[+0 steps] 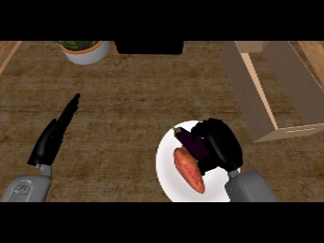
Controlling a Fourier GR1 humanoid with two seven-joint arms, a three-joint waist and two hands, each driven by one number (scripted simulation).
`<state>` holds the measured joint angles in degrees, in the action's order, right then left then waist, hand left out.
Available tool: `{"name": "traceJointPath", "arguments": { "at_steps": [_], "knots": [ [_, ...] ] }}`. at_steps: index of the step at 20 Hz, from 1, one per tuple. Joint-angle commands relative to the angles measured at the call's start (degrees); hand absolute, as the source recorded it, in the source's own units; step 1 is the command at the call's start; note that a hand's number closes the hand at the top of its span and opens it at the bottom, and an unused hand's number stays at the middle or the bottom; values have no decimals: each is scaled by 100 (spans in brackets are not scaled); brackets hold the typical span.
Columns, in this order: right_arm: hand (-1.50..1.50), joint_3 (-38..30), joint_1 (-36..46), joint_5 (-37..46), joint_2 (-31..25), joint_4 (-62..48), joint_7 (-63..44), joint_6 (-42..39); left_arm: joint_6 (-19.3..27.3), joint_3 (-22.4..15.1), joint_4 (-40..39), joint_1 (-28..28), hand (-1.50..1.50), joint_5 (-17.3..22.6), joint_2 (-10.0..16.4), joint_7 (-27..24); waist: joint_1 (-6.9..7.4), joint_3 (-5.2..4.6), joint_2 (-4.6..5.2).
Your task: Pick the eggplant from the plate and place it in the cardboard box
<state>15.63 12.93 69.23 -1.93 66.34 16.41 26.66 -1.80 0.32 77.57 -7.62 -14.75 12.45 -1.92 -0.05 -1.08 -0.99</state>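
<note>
On a round white plate at the front right of the brown wood-grain worktop: a dark purple, oblong eggplant, glossy, lying slanted with its narrower end pointing up-left. Touches an orange, tapered sweet potato just below it on the same plate. Right hand, black on a grey forearm, coming in from the lower edge over the plate's right rim, fingers curled round the eggplant's right side, thumb tucked near its lower end. Eggplant partly hidden by that hand and resting on the plate. Left hand well apart at the left, fingers straight, holding nothing. Open tan cardboard box farther back at the right, apart from the plate.
</note>
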Motion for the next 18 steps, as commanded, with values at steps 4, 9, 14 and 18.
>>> {"name": "traceJointPath", "arguments": {
  "at_steps": [4, 9, 14, 18],
  "knots": [
    [150, 108, 26, 3, 183, -372, -167, 1055, 45, -143, 188, 142, 0, -120, -176, 94, 44, 111, 100],
    [150, -311, -61, 20, -42, -244, -58, 952, 87, -73, 110, 105, 0, -205, -164, 59, 25, 109, 105],
    [150, 250, 592, 1042, -31, 286, -1628, -2321, -88, 82, 109, 6, 0, -56, 44, 86, 44, 82, 85],
    [150, 381, 534, 992, -14, 1841, -2146, -3547, -124, 36, 294, 146, 0, -86, 3, 201, -34, 103, 65]
  ]
}}
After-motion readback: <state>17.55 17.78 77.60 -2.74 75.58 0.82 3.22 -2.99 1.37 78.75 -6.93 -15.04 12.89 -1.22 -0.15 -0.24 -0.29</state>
